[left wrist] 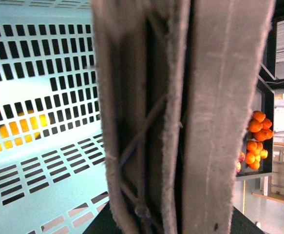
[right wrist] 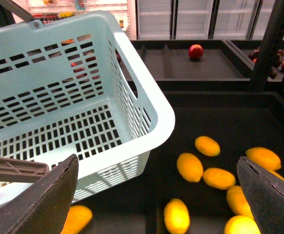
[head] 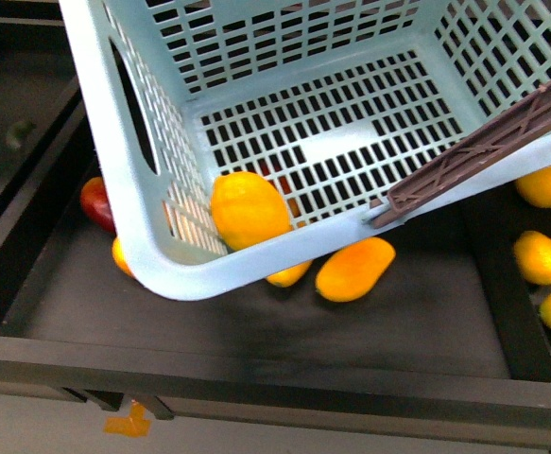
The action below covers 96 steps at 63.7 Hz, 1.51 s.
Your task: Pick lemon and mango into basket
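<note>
Right gripper (right wrist: 156, 161), dark grey wedge-shaped jaws

On my screens the basket (head: 284, 248) reads as moulded plastic, pale aqua with a soft satin sheen. Its handle (left wrist: 219, 97) is a duller grey-brown plastic whose edges look rough and fuzzy up close. The mango (head: 247, 208) has smooth, faintly glossy skin, the shelf bed (head: 256, 326) is flat matt black, and my right fingers (right wrist: 54, 204) look dark, matt and finely grained.

Groc. shop, fruit bins (head: 256, 331), fridge doors (right wrist: 195, 19), basket (head: 100, 123)
</note>
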Tool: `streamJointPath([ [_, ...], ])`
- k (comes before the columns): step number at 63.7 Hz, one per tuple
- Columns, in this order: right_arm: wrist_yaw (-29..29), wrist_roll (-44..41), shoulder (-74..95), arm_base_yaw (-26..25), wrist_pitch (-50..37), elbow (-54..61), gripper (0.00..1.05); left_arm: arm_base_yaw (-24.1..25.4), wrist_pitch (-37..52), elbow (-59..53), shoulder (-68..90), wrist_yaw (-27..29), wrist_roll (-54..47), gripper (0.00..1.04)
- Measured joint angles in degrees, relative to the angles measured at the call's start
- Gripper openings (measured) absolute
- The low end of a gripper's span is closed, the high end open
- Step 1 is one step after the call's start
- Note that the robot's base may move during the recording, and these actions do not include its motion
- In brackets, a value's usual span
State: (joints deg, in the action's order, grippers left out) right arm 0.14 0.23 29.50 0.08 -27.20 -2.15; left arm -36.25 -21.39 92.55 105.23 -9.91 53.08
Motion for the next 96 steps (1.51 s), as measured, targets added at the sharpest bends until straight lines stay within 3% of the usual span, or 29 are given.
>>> streamJointPath([
  [33, -0.5, 0.0, 0.0, 0.0, 0.0, 0.1, 0.96, 0.7, 0.0, 0.0, 0.0, 0.0, 0.0, 0.17],
  [40, -0.5, 0.0, -0.1, 0.0, 0.0, 0.1, 0.96, 1.7, 0.0, 0.1, -0.1, 2.1, -0.2, 0.17],
  [42, 1.0, 1.3, 0.5, 0.1, 1.9, -0.3, 0.96, 1.7, 0.0, 0.1, -0.1, 2.5, -0.8, 0.17],
  [46, 5.4, 8.2, 3.2, -1.0, 15.6, -5.6, 0.96, 1.7, 0.0, 0.1, -0.1, 2.6, -1.4, 0.17],
  [49, 4.5, 14.6, 7.5, -5.3, 24.0, -10.3, 0.96, 1.6, 0.0, 0.1, -0.1, 1.9, -1.2, 0.17],
  [52, 2.2, 18.9, 11.6, -9.5, 25.3, -12.9, 0.96, 1.3, 0.0, 0.1, -0.1, 1.2, -0.7, 0.17],
  [58, -4.4, 25.5, 26.4, -20.3, 18.4, -19.2, 0.96, 0.7, 0.0, 0.1, -0.1, 0.3, -0.4, 0.17],
  [64, -5.1, 26.8, 41.2, -24.9, 12.6, -24.5, 0.96, 0.5, 0.0, 0.1, -0.1, -0.3, -0.3, 0.17],
  [74, -4.2, 28.7, 62.9, -26.7, 10.7, -30.7, 0.96, 0.3, 0.0, 0.1, -0.1, -0.3, -0.2, 0.17],
  [83, 0.4, 32.2, 83.7, -26.4, 11.0, -38.1, 0.96, 0.7, 0.0, 0.1, -0.1, 1.1, -0.3, 0.17],
  [96, 0.7, 36.4, 93.8, -24.7, 10.7, -43.3, 0.96, 0.6, 0.0, 0.1, -0.1, 0.1, -0.3, 0.17],
])
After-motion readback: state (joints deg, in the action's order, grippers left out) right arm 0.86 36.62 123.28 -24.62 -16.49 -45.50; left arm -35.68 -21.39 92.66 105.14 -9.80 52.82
